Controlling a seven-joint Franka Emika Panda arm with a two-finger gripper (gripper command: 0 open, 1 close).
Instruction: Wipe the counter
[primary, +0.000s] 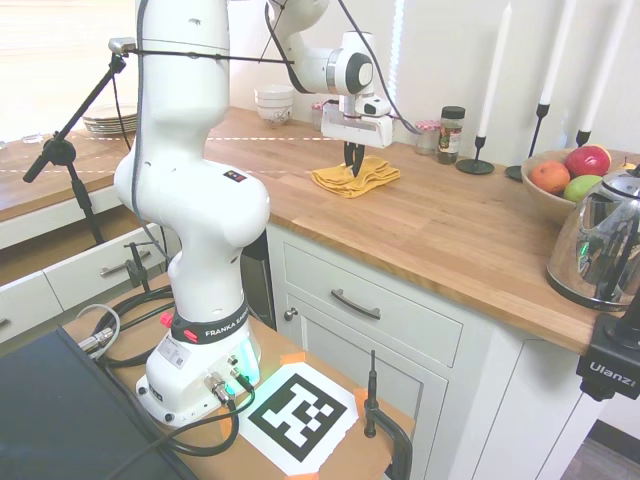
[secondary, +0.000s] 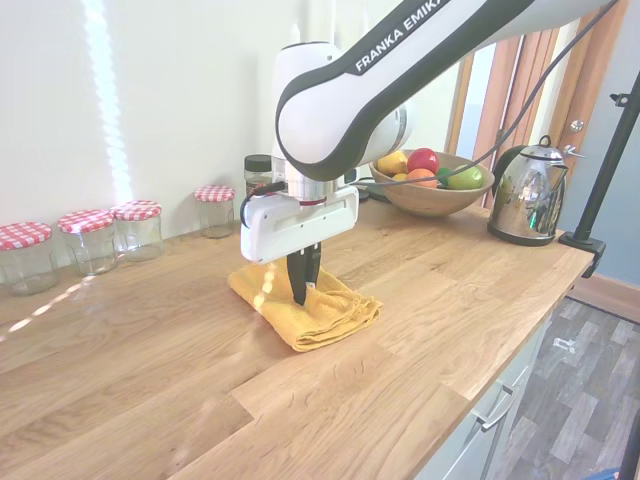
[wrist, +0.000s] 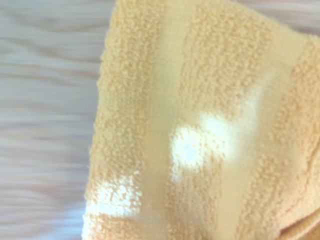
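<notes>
Cloth position: a yellow cloth is seen bunched on the counter, directly under the gripper; its fingertips are pressed into the folds near the cloth's middle.
Gripper state: the fingers are drawn close together, apparently pinching a fold of the cloth.
Arm pose: the white arm is arched over the counter edge, with the wrist pointed straight down.
Counter: warm-brown wood planks with visible grain and a thick edge, over white panelled cabinets.
Cloth texture: looped terry with flat woven stripes, recorded in the wrist view; sunlit patches are noted on it.
</notes>
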